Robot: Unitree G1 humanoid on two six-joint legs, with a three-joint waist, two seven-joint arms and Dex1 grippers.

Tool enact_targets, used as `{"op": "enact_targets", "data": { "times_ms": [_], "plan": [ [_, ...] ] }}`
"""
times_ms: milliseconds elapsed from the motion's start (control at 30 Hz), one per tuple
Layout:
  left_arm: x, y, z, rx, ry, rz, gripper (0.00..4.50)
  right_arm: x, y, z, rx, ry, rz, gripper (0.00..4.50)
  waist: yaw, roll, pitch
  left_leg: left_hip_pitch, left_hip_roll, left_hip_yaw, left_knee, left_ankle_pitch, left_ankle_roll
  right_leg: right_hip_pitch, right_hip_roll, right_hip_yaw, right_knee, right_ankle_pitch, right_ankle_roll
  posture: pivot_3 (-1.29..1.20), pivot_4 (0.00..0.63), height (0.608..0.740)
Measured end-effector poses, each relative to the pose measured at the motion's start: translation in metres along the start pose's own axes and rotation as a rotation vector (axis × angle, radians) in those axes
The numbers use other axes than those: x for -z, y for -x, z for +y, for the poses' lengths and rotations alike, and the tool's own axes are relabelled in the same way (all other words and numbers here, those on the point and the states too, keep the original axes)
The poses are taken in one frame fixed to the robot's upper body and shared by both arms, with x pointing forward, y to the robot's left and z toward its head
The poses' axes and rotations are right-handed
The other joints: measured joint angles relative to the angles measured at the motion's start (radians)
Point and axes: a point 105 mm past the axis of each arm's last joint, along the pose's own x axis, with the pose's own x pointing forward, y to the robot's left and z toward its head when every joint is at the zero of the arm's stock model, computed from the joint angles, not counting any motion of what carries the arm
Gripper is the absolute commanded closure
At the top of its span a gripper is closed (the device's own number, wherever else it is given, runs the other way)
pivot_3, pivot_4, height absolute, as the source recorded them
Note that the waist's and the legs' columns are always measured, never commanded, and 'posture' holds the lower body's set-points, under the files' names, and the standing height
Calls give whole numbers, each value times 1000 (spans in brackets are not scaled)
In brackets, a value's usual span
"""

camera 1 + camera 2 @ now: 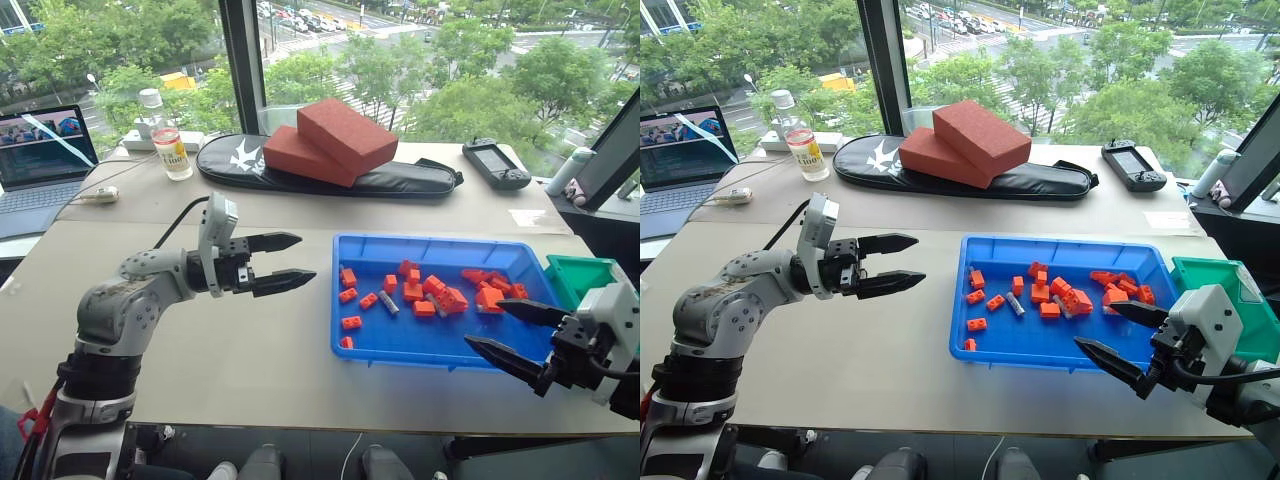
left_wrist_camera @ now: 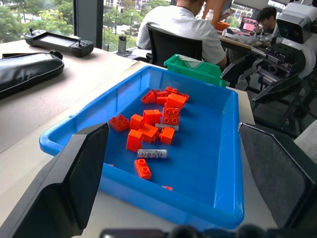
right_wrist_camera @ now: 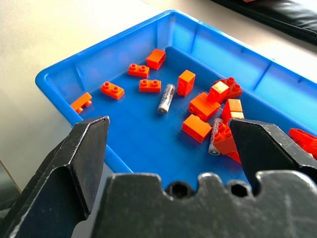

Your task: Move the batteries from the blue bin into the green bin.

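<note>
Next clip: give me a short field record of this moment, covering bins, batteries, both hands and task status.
blue bin: on the table, holds orange bricks and batteries
batteries: one lying free among the bricks; a second partly tucked under a brick
green bin: at the blue bin's right end; contents not visible
left hand: open, empty, left of the blue bin
right hand: open, empty, at the blue bin's near right corner
status: no battery picked up yet
</note>
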Motion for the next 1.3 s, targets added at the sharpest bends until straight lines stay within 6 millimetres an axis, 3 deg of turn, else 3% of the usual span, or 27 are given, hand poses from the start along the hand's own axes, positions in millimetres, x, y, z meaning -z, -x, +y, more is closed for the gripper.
{"op": "enact_targets", "data": {
  "times_ms": [300, 467, 533, 700, 867, 1300],
  "plan": [
    [5, -1, -3, 35, 8, 23, 0, 7, 1, -10, 59, -23, 77, 13, -1, 0, 0, 0, 0, 0, 0, 0, 0, 0, 0, 0, 0, 0, 0, 0, 150, 740],
    [18, 3, -8, 58, -10, 103, 0, 21, -1, -50, 285, -55, 177, 13, -1, 0, 0, 0, 0, 0, 0, 0, 0, -1, 0, 0, 0, 0, 0, 0, 150, 740],
    [22, 4, -9, 62, -8, 116, 0, 26, -3, -57, 334, -71, 201, 13, 0, 0, 0, 0, 0, 0, 0, 0, 0, -1, 0, 0, 0, 0, 0, 0, 150, 740],
    [22, 5, -11, 80, -27, 138, 0, 30, -32, -71, 467, -197, 178, 13, -4, 0, 0, -1, 0, 0, 0, 0, 0, -1, 0, 0, 0, 0, -1, 0, 150, 740],
    [23, 5, -11, 84, -29, 145, 0, 38, -38, -92, 619, -293, 201, 13, 0, 0, 0, -1, -1, 0, 0, 0, 0, -2, -1, 0, 0, 0, 0, 0, 150, 740],
    [22, 4, -11, 85, -32, 146, 0, 58, -47, -98, 681, -287, 323, 13, -4, 0, 0, -1, 0, 0, 0, 0, 0, -2, 0, 0, 0, 0, 0, 0, 150, 740]
  ]
}}
